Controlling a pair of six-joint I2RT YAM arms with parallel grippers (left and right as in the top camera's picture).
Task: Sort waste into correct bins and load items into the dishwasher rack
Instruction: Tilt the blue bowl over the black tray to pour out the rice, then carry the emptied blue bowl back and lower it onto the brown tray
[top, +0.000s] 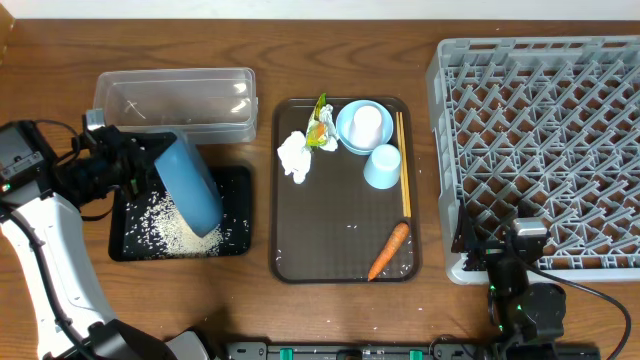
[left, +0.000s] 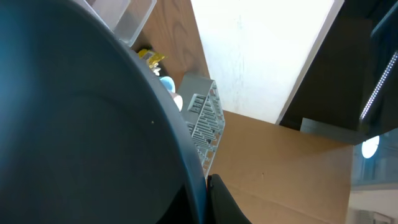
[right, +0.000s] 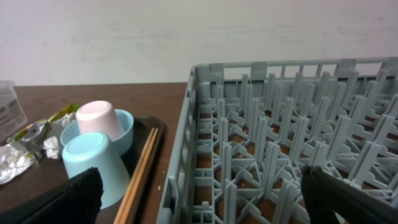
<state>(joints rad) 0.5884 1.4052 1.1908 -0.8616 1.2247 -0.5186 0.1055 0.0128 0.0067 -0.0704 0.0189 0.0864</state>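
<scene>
Orange carrot (top: 388, 250), one; chopsticks (top: 404, 165), two.

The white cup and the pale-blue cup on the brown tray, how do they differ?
The small white cup sits inside the shallow light-blue bowl; the pale-blue cup stands directly on the brown serving tray. One is white, the other pale blue. Both are upside down.
</scene>
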